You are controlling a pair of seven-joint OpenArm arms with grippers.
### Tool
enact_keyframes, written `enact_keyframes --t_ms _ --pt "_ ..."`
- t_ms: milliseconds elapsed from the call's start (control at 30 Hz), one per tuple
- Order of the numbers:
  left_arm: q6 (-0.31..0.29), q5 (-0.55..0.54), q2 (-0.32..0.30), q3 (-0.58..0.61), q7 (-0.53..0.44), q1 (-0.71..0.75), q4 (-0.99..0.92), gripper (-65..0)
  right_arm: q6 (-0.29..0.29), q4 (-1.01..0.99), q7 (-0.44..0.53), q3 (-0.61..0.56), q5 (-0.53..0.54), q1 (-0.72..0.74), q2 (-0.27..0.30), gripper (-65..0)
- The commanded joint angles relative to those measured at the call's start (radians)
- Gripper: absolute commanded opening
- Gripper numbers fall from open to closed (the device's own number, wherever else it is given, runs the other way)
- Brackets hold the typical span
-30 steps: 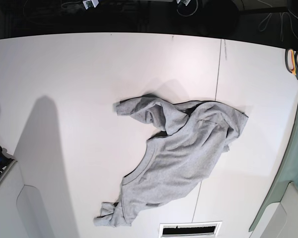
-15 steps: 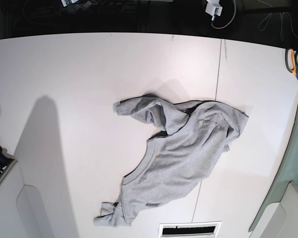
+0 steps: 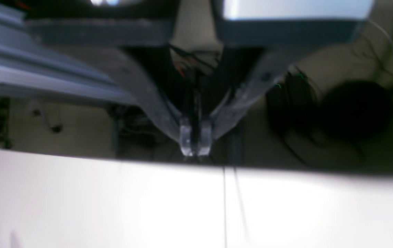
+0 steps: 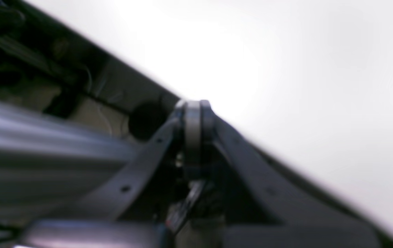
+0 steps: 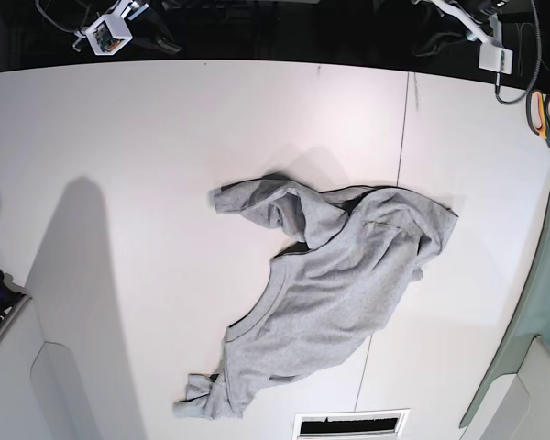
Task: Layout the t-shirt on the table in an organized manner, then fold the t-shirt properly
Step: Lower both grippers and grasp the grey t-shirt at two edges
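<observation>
Layout not started: t-shirt [image 5: 325,289] crumpled mid-table [image 5: 119,137]. Left gripper [image 3: 195,143] and right gripper [image 4: 193,113] jaws closed, empty. Next I descend and open.

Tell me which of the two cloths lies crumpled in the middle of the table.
The heather-grey t-shirt, bunched and twisted across the table seam. The green-grey cloth only hangs along the base view's right edge, smooth and off to the side.
</observation>
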Motion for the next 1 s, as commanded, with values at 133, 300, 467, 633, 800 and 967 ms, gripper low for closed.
enact_keyframes --t_ms 133,300,467,633,800,967 --pt "-0.011 -0.019 -0.092 -0.016 -0.02 0.007 0.129 -57.3 0.003 0.059 -0.008 0.003 0.103 0.123 0.0 -65.0" --pt "0.01 -0.015 -0.183 -0.016 -0.024 -0.04 0.136 -36.1 -0.044 0.058 -0.166 0.003 0.175 0.287 -0.068 -61.2" --pt "0.051 -0.014 -0.252 -0.012 -0.023 -0.145 0.134 -32.5 -0.224 0.053 -0.258 0.003 0.182 0.431 -0.182 -39.6" --pt "0.095 0.046 -0.301 0.026 -0.023 -0.253 0.13 -32.4 -0.293 0.01 -0.303 0.003 0.106 0.575 -0.314 -35.9" --pt "0.122 0.066 -0.334 0.125 -0.024 -0.395 0.029 -32.3 -0.323 -0.206 -0.302 0.003 0.057 0.762 -0.428 -35.9" --pt "0.128 0.11 -0.322 0.225 -0.052 -0.554 -0.17 -32.3 -0.33 -0.507 -0.29 0.006 0.003 0.974 -0.488 -35.9"
